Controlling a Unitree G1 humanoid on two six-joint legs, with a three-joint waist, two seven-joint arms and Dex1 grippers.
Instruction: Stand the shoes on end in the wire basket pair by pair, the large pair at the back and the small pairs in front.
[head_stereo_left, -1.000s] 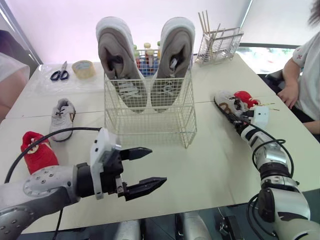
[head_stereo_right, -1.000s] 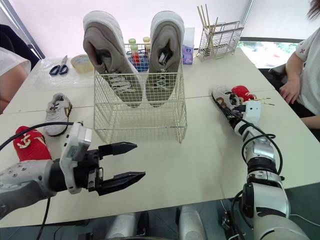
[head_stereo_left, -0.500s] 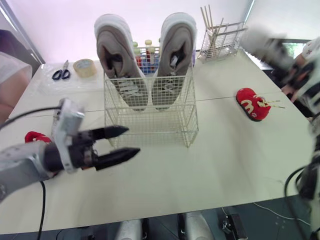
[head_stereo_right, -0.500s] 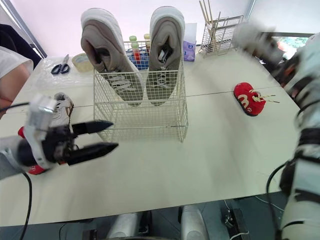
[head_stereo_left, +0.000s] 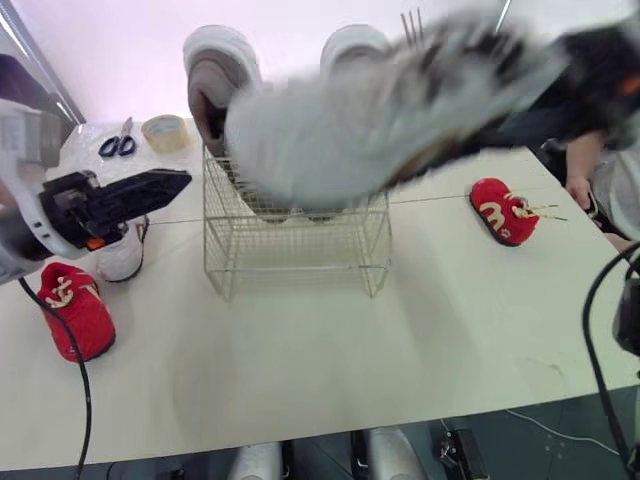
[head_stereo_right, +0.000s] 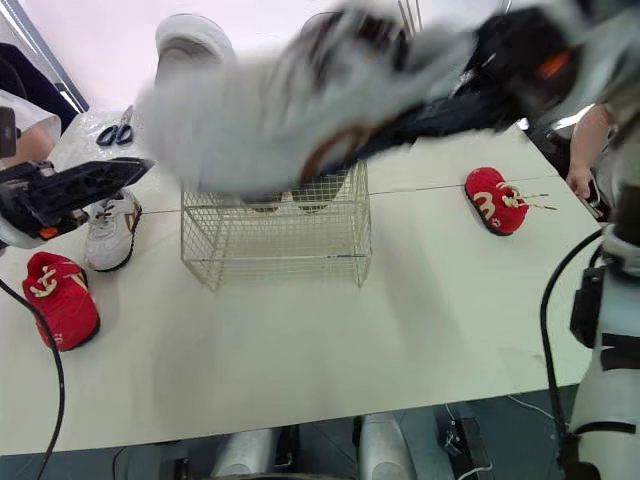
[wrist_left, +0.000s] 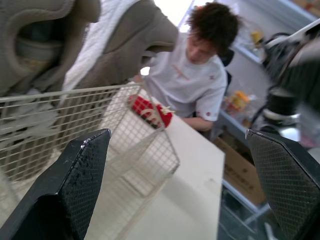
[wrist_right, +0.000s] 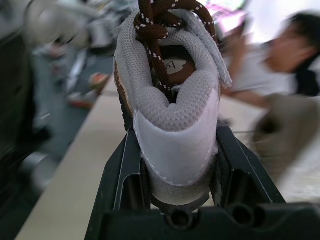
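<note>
Found left gripper (head_stereo_left: 170, 185) raised over the left side of the table (head_stereo_left: 300, 360), fingers (wrist_left: 75, 185) spread wide and holding nothing. Noted left red shoe (head_stereo_left: 75, 315) lying flat below it, well in from the near edge. Noted loose grey shoe (head_stereo_right: 110, 230) just behind that; could not tell whether the two touch. Logged scissors (head_stereo_left: 117, 146) and tape roll (head_stereo_left: 165, 130) toward the far left corner, well apart from the shoes.

Located wire basket (head_stereo_left: 295, 240) at mid-table, with the large pair (head_stereo_left: 215, 85) standing on end at its back, tops well above the rim. Confirmed open room in the basket's front part and a bare stretch of table from the basket to the near edge.

Found right gripper (wrist_right: 175, 150) in the air, fingers clamped on both sides of held grey shoe (wrist_right: 170, 100), brown laces showing. Placed that shoe well above the basket's upper rim, crossing the large pair in the head views; could not tell whether over or in front of the basket.

Noted right red shoe (head_stereo_left: 503, 210) flat on the table, well right of the basket. Recorded a person (wrist_left: 195, 70) seated at the right edge.
</note>
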